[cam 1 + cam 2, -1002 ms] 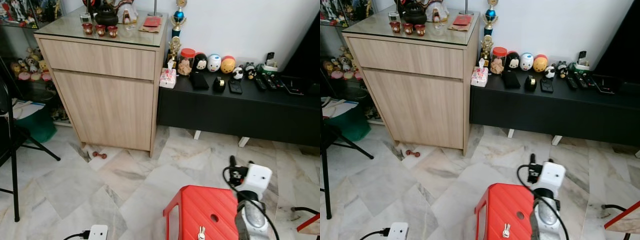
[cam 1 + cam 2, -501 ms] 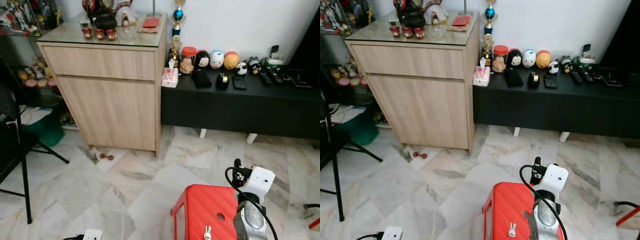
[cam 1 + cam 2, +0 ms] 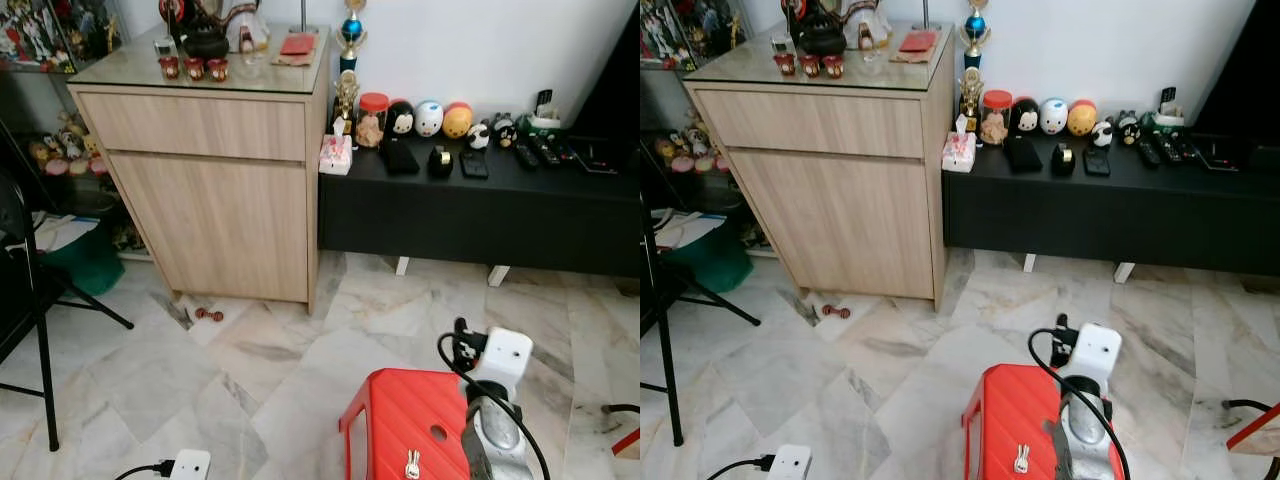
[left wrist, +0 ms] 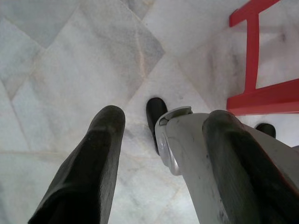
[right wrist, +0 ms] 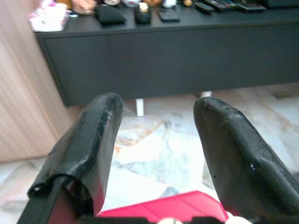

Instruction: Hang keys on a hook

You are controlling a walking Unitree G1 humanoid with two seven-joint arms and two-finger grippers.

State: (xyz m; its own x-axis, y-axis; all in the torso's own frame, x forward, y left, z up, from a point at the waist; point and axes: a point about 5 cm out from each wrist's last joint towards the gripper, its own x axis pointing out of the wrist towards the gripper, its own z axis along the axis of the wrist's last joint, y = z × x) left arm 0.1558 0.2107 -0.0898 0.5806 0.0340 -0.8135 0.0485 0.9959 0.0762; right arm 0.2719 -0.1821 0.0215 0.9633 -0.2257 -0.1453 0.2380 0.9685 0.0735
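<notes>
Keys on the red stool, right gripper above.
The keys lie on the stool near its front edge; the right gripper, spread wide and empty, points past them toward the black cabinet.

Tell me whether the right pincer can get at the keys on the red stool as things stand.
Probably yes. The keys lie bare on the red stool, nothing over them, and the right pincer hangs open just above the stool's far side, pointing forward, so it would have to tip down.
</notes>
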